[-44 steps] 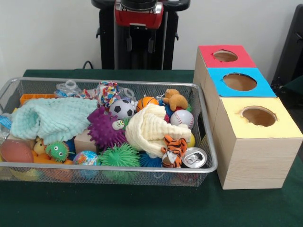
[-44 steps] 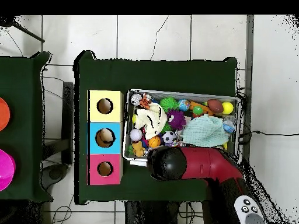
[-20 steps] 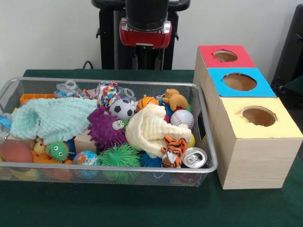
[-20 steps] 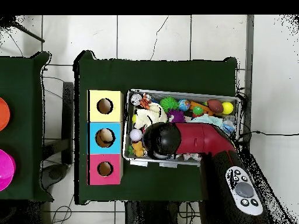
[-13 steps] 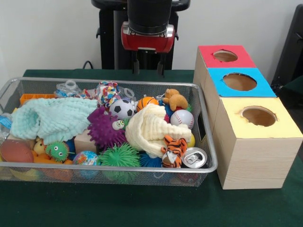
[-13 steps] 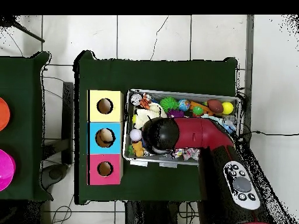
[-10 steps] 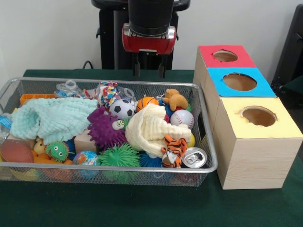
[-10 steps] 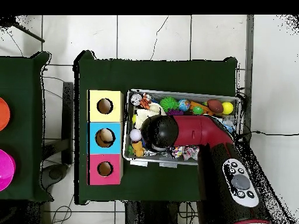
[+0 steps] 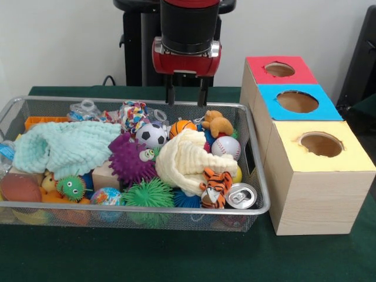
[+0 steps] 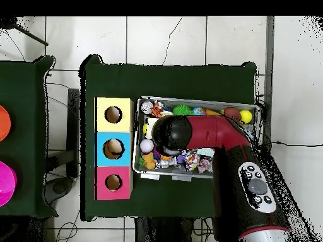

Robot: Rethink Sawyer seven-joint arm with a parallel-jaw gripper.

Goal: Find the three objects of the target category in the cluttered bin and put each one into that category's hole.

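Note:
The wire mesh bin [image 9: 135,207] stands on the green table, full of toys; its rim also shows in the overhead view [image 10: 195,100]. One patchwork fabric bundle [image 9: 134,113] lies at the bin's far side, and it shows beside the arm in the overhead view [image 10: 202,160]. I see no other such bundle; the clutter may hide them. My gripper [image 9: 187,97] hangs open and empty above the bin's far part, over an orange ball [image 9: 183,126] and right of the bundle. The arm [image 10: 173,133] covers the bin's middle from above. The yellow box's hole [image 9: 321,144] [image 10: 113,115] is right of the bin.
A mint cloth [image 9: 64,147], a cream cloth [image 9: 185,158], a purple spiky ball [image 9: 130,161], a soccer ball [image 9: 151,135], a baseball [image 9: 226,147], a tiger toy [image 9: 214,187] and a can [image 9: 241,195] fill the bin. Blue-topped [image 9: 297,101] and red-topped [image 9: 279,69] boxes stand behind the yellow one.
The arm has swung out over the bin. The gripper has moved forward to just above the bin's far part, still open and empty.

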